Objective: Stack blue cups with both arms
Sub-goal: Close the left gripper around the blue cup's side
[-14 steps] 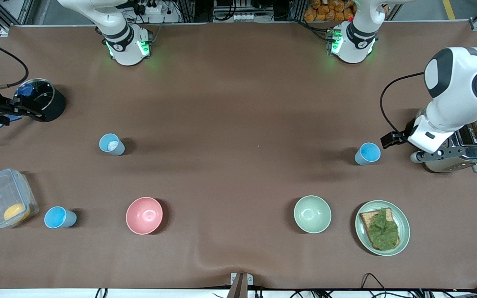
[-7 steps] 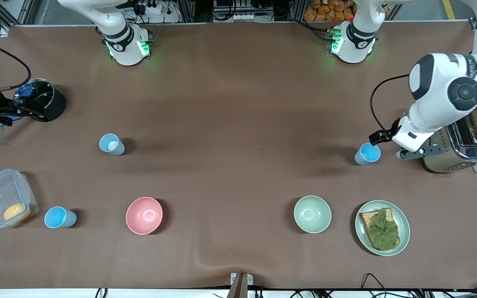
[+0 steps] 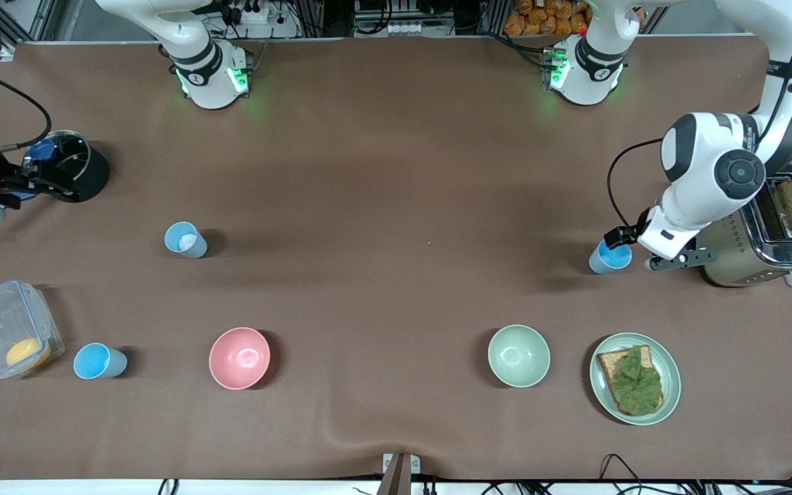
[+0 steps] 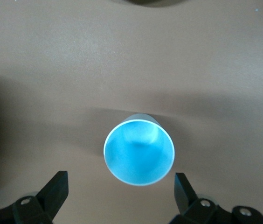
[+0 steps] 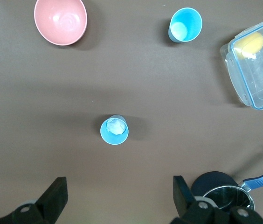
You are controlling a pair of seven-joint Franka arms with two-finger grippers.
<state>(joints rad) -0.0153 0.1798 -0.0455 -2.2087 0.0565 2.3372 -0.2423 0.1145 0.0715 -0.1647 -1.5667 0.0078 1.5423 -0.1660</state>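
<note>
Blue cups stand apart on the brown surface: right gripper, fingers apart, hangs high over the pale cup; at frame's right, left gripper, fingers apart, hangs above the brighter cup.

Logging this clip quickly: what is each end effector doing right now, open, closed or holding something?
Left end effector: open, empty, over the blue cup beside the toaster.
Right end effector: open, empty, up at the right arm's end of the table.
</note>
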